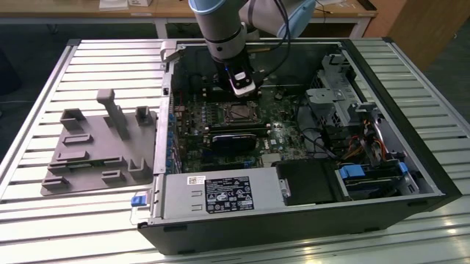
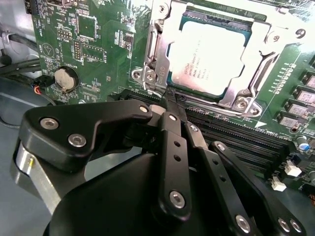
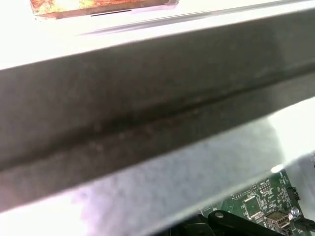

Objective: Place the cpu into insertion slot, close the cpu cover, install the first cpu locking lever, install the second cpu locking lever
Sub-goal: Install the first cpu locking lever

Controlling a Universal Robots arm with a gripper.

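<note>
The arm reaches down into the open computer case (image 1: 411, 181), its gripper (image 2: 170, 101) hovering at the edge of the insertion slot (image 1: 241, 113), fingers (image 2: 172, 142) drawn together with nothing between them. In the second wrist view the cpu (image 2: 206, 54) already lies in the slot with the cpu cover (image 2: 256, 64) folded flat around it; faint dark print shows on its pale top. A white sticker sits on the power supply box (image 1: 220, 195), its writing too small to make out.
</note>
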